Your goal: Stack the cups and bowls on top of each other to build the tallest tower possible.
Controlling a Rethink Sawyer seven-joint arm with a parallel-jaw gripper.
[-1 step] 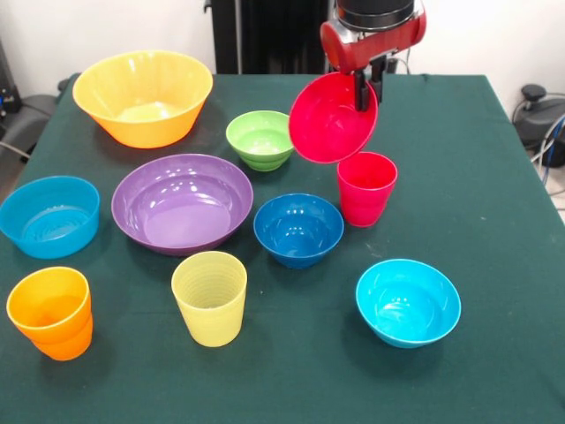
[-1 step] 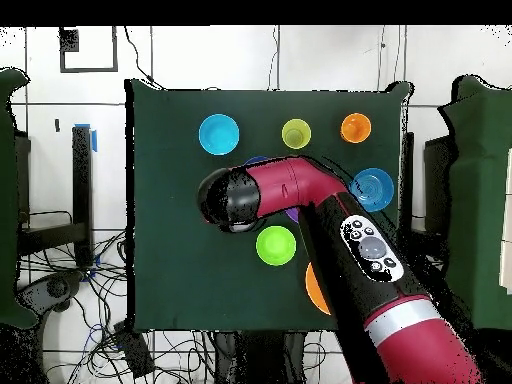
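Green tablecloth (image 1: 494, 177); pincer (image 1: 364, 88) grips tilted red bowl (image 1: 331, 119) above red cup (image 1: 366, 187)

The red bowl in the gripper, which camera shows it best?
The front view: the red bowl hangs tilted from the gripper, just above the red cup. In the overhead view the arm hides it.

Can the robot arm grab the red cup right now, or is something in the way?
Probably not yet. The end effector is shut on the red bowl, which hangs tilted just above the red cup. Nothing else blocks the cup, but the end effector is already full.
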